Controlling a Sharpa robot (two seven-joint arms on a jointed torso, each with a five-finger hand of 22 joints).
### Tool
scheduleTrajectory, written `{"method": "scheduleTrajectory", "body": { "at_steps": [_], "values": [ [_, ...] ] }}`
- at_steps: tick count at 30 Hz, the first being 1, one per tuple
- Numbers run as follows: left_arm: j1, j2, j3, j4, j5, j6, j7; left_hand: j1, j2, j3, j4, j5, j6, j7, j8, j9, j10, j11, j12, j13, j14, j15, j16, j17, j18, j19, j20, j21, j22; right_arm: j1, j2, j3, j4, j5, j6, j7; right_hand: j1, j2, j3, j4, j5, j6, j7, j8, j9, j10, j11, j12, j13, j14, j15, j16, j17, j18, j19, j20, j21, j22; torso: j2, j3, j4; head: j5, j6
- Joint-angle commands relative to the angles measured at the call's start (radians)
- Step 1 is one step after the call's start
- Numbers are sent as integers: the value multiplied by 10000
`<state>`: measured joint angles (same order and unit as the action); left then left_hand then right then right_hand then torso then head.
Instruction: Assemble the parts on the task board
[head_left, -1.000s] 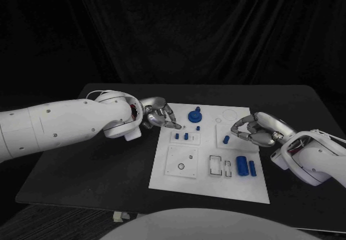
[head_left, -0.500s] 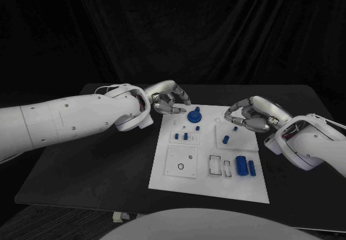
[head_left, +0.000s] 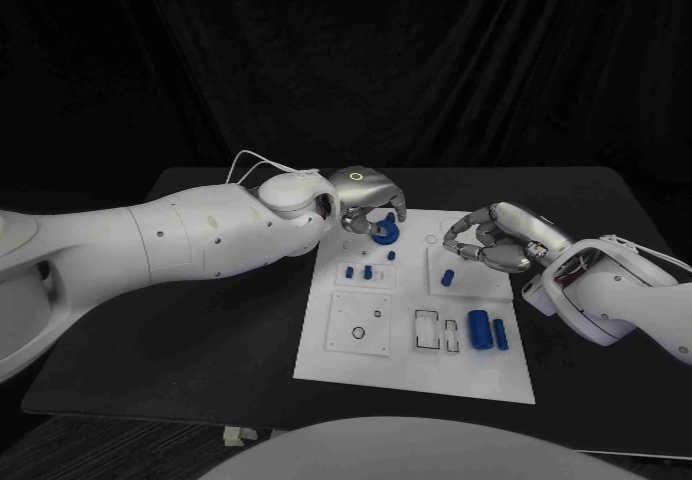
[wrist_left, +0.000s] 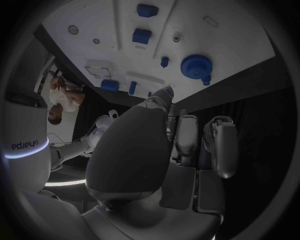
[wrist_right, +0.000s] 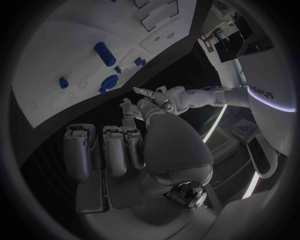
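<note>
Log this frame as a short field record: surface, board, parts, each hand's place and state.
surface: black table
board: white task board, middle of table
parts: round blue part at the board's far end; two blue cylinders near its right edge; smaller blue pieces between
left hand: above the board's far end, over the round blue part, fingers apart, holding nothing
right hand: above the board's far right, fingers curled, nothing seen in it

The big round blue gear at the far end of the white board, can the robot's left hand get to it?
Probably yes. The left hand hovers right over the big round blue gear on the white task board, its fingers still above it. Nothing lies between them, though they are not yet touching.
</note>
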<state>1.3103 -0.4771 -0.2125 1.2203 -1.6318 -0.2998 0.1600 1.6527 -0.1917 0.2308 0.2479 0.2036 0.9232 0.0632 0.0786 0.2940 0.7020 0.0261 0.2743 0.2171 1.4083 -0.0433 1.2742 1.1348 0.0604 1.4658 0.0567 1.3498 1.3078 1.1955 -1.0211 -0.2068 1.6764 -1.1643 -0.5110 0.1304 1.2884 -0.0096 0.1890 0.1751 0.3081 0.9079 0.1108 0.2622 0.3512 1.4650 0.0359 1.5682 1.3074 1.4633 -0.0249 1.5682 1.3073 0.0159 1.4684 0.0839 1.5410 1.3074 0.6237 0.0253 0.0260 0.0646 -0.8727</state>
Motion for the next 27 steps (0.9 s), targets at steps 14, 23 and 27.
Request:
{"method": "scheduleTrajectory", "body": {
  "at_steps": [14,23,27],
  "values": [
    [-297,858,16,-948,-1748,1175,-95,-566,63,-297,65,-759,-117,-308,-122,-550,1189,40,643,-333,-153,-48,45,-502,-91,255,-72,-53,1930,-109,-214,6,52,-86,-16,149,47,21,-30,-5,45,69,0,-41,-3,1058,0,26,2634,1075,-4,26,2634,-70,821,23,38,2516,-18,26,-64,-32,1],
    [-484,939,16,-952,-1761,1197,-107,-843,76,-355,98,-1040,-230,-424,-135,-701,1655,98,978,-103,-230,0,32,-715,-98,259,-34,-49,1949,-134,-194,5,41,-86,6,137,64,39,-25,-6,96,67,-2,-45,-6,1058,-3,26,2634,1075,-5,26,2634,-70,822,21,39,2516,-30,28,-16,-65,1],
    [-525,905,17,-866,-1762,1142,-127,-859,77,-357,103,-1049,-232,-420,-132,-708,1681,100,999,-84,-244,2,15,-754,-100,261,-33,-42,1953,-142,-195,5,41,-86,15,134,87,44,-22,-16,155,63,-5,-49,-8,1058,-5,26,2634,1075,-7,26,2634,-70,823,19,41,2517,-25,27,-11,-59,1]
  ]
}}
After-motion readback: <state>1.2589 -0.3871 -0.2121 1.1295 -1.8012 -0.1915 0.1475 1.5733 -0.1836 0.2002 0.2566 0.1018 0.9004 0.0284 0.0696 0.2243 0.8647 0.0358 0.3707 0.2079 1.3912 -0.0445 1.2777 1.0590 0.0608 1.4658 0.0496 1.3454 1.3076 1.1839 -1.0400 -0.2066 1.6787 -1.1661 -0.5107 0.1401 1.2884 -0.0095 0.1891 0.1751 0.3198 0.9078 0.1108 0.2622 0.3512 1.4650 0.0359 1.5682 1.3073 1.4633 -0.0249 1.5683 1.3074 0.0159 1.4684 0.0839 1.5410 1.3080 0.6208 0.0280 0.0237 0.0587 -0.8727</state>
